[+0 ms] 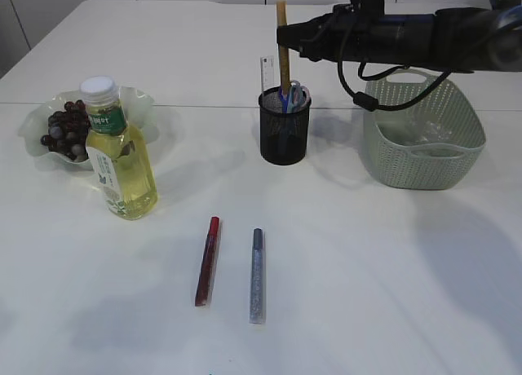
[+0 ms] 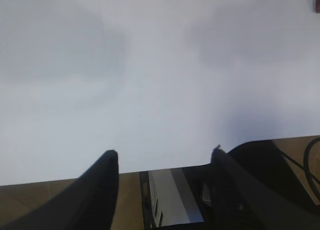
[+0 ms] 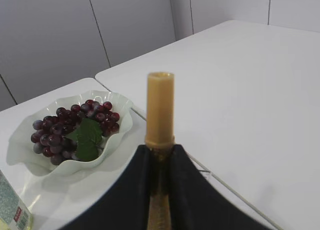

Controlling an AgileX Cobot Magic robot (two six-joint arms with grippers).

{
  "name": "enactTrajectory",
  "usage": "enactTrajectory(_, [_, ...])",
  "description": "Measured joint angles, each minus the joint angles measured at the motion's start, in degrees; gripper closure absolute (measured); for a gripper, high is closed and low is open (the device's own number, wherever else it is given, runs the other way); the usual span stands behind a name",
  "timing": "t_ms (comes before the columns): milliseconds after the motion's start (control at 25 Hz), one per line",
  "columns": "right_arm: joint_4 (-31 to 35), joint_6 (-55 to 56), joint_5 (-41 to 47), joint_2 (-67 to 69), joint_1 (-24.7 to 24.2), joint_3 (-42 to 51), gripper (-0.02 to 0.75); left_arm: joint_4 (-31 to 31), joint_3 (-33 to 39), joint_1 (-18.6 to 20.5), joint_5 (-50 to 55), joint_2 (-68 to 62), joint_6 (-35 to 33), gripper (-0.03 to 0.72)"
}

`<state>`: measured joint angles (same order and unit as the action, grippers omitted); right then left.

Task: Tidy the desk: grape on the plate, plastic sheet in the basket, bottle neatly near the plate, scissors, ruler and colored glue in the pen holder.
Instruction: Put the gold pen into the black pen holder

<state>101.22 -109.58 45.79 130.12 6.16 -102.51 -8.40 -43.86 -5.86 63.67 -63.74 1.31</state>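
Two glue sticks, red (image 1: 207, 261) and silver (image 1: 257, 275), lie loose on desk (image 1: 367, 269). Pen holder (image 1: 285, 130), black mesh, has ruler (image 1: 266, 72), scissors (image 1: 295, 94); right gripper (image 1: 285, 39) lowers gold glue stick (image 1: 283, 45). Grapes (image 1: 67, 129) plated, bottle (image 1: 119, 151) beside.
Left gripper (image 2: 164, 157): wide, empty.
Right wrist: gripper clamps gold stick.

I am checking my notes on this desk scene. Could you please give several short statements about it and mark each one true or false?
1. The grapes lie on the plate. True.
2. The right gripper is empty. False: it is shut on the gold glue pen, above the pen holder.
3. The red glue pen and silver glue pen lie on the table. True.
4. The bottle lies on its side. False: it stands upright beside the plate.
5. The left gripper holds the scissors. False: it is open and empty.
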Motion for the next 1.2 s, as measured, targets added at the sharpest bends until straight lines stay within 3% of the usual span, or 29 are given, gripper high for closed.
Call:
enactTrajectory(280, [0.2,-1.4,-0.7,2.5,0.0,-0.6,0.635,0.1,0.0,0.0,0.0,0.0,0.0,0.264])
enactTrajectory(720, [0.4,-1.6,-0.9,2.5,0.0,-0.7,0.457,0.1,0.0,0.0,0.6,0.0,0.0,0.265])
enactTrajectory(920, [0.1,2.6,-1.1,2.5,0.0,-0.7,0.434,0.2,0.0,0.0,1.1,0.0,0.0,0.265])
enactTrajectory(1040, [-7.3,12.8,-3.5,1.0,0.0,-0.7,0.431,0.2,0.0,0.0,1.1,0.0,0.0,0.265])
enactTrajectory(1200, [-27.8,34.7,-4.1,-4.6,0.1,-0.7,0.427,0.2,0.0,0.0,1.2,0.0,0.0,0.265])
